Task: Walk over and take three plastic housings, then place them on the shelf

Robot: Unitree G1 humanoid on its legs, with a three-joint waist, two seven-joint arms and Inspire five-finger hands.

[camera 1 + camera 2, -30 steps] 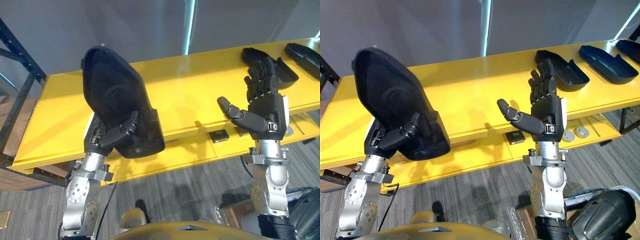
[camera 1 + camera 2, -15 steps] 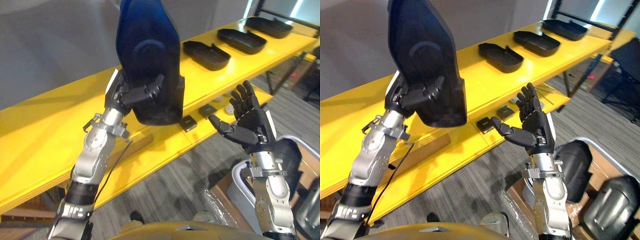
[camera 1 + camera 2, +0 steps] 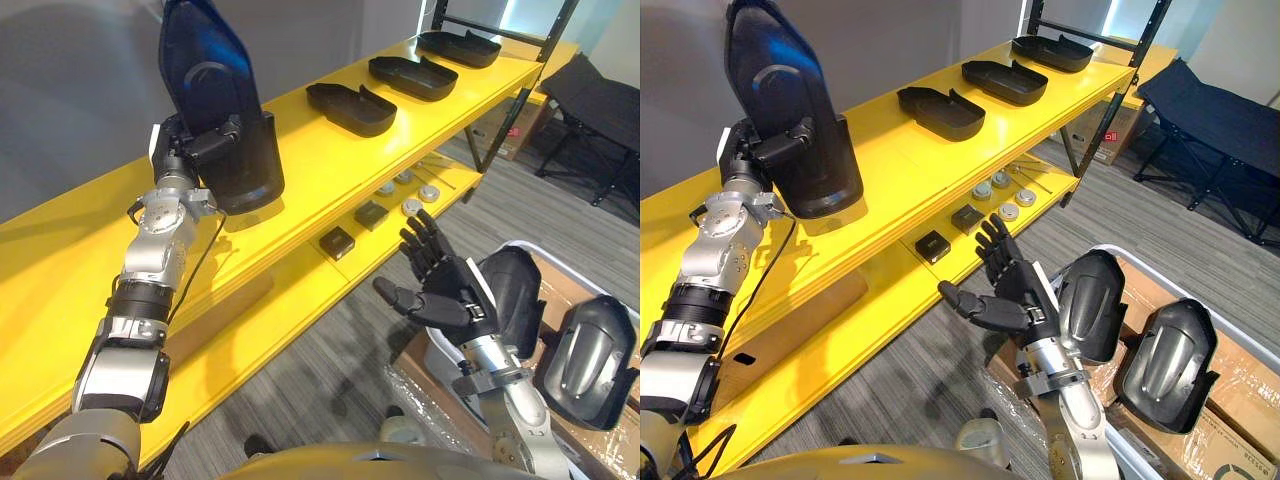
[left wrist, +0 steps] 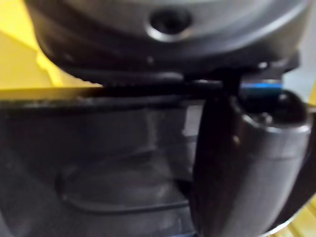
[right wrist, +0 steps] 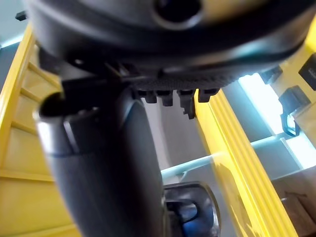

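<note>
The upright black plastic housing (image 3: 215, 110) is smooth and glossy, with a blue sheen. The long yellow shelf board (image 3: 330, 150) looks smooth, satin-painted. The small round discs (image 3: 430, 192) below it shine like metal. The grey carpet floor (image 3: 330, 370) is matt and ribbed.

Blocks, discs, a cot (image 3: 1200, 100) and cardboard over a grey carpet floor (image 3: 900, 370)
2 black square blocks (image 3: 932, 245) lie side by side, and 4 round silver discs (image 3: 1008, 213) sit just beyond them in 2 pairs. The black folding cot stands on the carpet at the far right, a brown cardboard box (image 3: 1120, 125) near it. More cardboard (image 3: 1238, 385) lies at the lower right.
</note>
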